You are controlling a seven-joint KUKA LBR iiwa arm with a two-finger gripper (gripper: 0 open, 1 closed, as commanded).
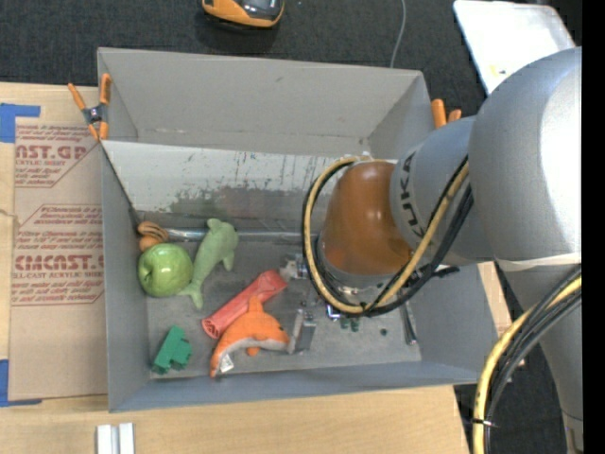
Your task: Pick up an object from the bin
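- While the silver arm point(529, 178) reaches in from the right, its orange wrist cover point(364, 220), looped by black and yellow cables point(312, 244), hangs low over the right half of the grey metal bin point(128, 282).
- Beneath that cover the gripper point(345, 318) sits close to the bin floor, near the front wall. Whether it is released or clenched cannot be told, because the cover hides most of it.
- Just to its left lies the nearest thing, an orange fish-shaped toy point(248, 334) with a pale grey underside, near the front wall at about the middle of the bin.
- Touching the toy's upper side is a salmon-red soft tube point(244, 303), lying aslant.
- Farther left, a pale green rubbery animal figure point(214, 253) leans against a round green apple point(165, 270), and a small orange-brown piece point(151, 232) sits just behind the apple.
- A small dark green block point(172, 348) sits in the front left corner, apart from the rest.
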